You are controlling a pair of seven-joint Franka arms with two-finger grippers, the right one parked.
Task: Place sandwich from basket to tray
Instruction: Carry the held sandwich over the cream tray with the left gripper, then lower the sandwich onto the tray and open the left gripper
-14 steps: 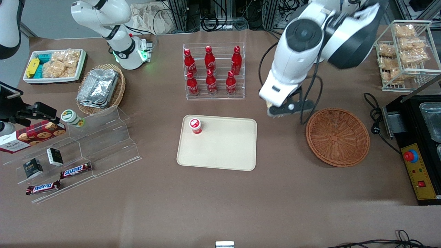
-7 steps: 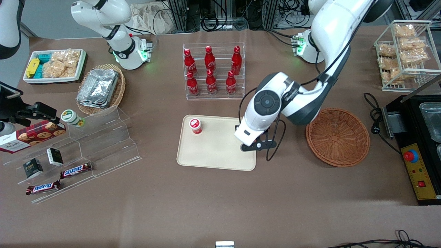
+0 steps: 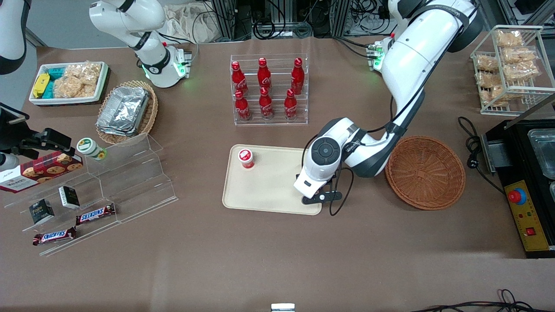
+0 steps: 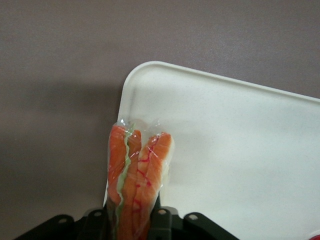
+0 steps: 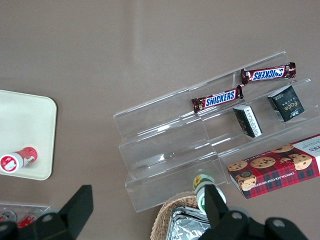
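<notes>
The sandwich, a clear-wrapped wedge with an orange and green filling edge, is clamped between my gripper's fingers. It hangs over the corner of the cream tray, close above its rim. In the front view my gripper sits low over the tray at the corner nearest the camera on the basket's side, and the wrist hides the sandwich there. The reddish-brown wicker basket stands beside the tray toward the working arm's end, with nothing in it.
A small red-capped bottle stands on the tray at its corner farther from the camera. A clear rack of red cola bottles is farther back. Acrylic steps with snack bars lie toward the parked arm's end. A black control box sits beside the basket.
My gripper has travelled from beside the basket to the tray, carrying the sandwich, and has dropped lower over the tray's near corner in the last half second.
</notes>
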